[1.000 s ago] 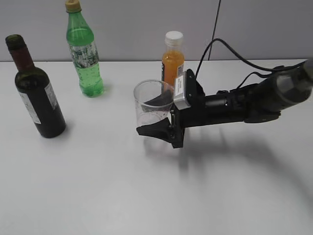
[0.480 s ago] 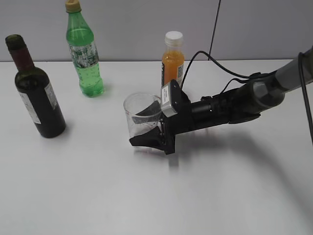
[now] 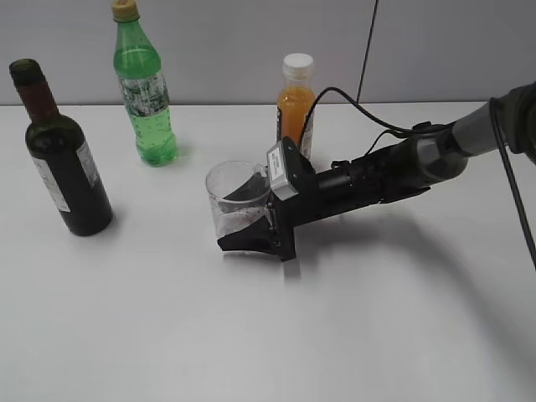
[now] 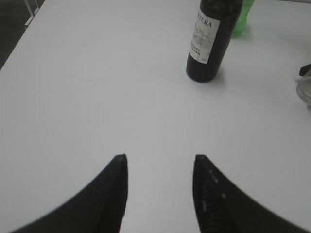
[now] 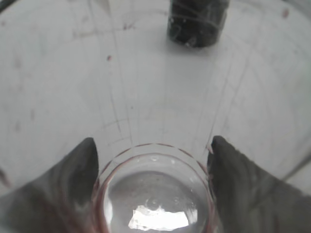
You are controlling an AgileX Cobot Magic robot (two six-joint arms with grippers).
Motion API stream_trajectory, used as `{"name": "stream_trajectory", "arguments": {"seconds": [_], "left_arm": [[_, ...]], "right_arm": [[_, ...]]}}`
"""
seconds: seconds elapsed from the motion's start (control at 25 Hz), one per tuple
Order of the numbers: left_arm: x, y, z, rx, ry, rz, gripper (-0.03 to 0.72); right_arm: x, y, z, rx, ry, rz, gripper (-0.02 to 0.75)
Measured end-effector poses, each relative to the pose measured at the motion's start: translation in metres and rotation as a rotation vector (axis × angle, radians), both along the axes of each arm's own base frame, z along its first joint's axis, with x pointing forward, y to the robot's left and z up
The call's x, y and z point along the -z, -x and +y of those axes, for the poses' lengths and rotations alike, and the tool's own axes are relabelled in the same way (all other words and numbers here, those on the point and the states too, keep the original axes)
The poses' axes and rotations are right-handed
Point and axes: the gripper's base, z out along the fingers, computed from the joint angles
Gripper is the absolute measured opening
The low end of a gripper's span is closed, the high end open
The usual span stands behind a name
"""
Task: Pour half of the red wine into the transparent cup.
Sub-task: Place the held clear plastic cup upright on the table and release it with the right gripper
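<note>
Three bottles stand on the white table [image 3: 251, 335] — the dark glass wine bottle [image 3: 57, 155], a green plastic soda bottle [image 3: 144, 88] and a small orange juice bottle [image 3: 296, 102], slightly hidden by the arm — plus one clear plastic cup [image 3: 236, 197], clamped by the right gripper [image 3: 249, 226] and now carried left, while the left gripper [image 4: 158, 189] gapes empty.

The white table [image 3: 167, 335] holds a dark wine bottle [image 3: 60, 167], a green soda bottle [image 3: 145, 92] and an orange juice bottle [image 3: 296, 105]. A clear cup [image 3: 234, 197] is near the middle.

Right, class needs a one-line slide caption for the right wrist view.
Right fingers flank an empty clear cup, with the dark wine bottle standing beyond on the white table.
</note>
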Motion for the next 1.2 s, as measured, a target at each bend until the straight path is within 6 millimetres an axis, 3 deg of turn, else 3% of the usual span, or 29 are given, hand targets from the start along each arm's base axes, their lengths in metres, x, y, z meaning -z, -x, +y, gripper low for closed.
{"name": "stream_trajectory", "arguments": {"seconds": [0.52, 0.8, 1.2], "left_arm": [[0.000, 0.000, 0.000, 0.000, 0.000, 0.000, 0.332], [0.000, 0.000, 0.000, 0.000, 0.000, 0.000, 0.332], [0.000, 0.000, 0.000, 0.000, 0.000, 0.000, 0.332]], "right_arm": [[0.006, 0.000, 0.001, -0.058, 0.038, -0.001, 0.518], [0.010, 0.000, 0.000, -0.044, 0.046, 0.030, 0.641], [0.012, -0.005, -0.011, -0.029, 0.054, 0.035, 0.655]]}}
